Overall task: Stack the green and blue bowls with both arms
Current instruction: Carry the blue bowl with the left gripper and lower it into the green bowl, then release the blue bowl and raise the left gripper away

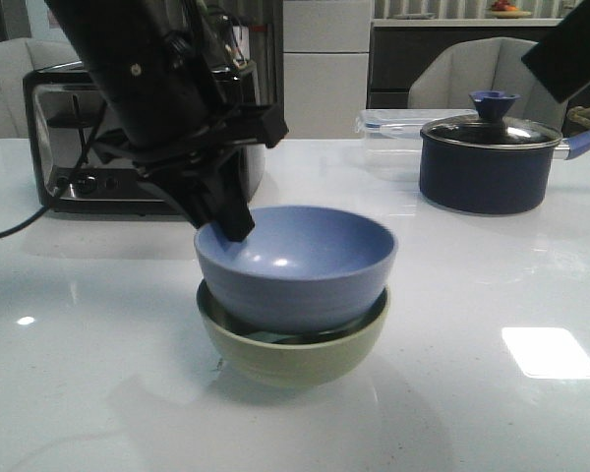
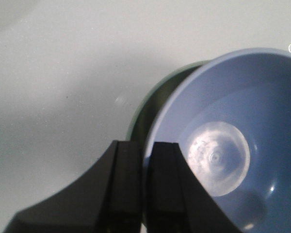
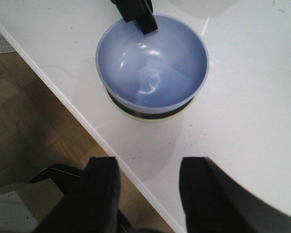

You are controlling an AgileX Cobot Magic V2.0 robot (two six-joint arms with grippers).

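The blue bowl sits nested inside the green bowl on the white table, slightly tilted. My left gripper is shut on the blue bowl's left rim; in the left wrist view one finger is inside and one outside the rim of the blue bowl, with the green bowl's rim showing just behind. My right gripper is open and empty, high above the table's front edge, looking down on the blue bowl and the green bowl under it.
A dark navy lidded pot stands at the back right, with a clear plastic container behind it. A chrome toaster stands at the back left. The table edge drops to a wooden floor.
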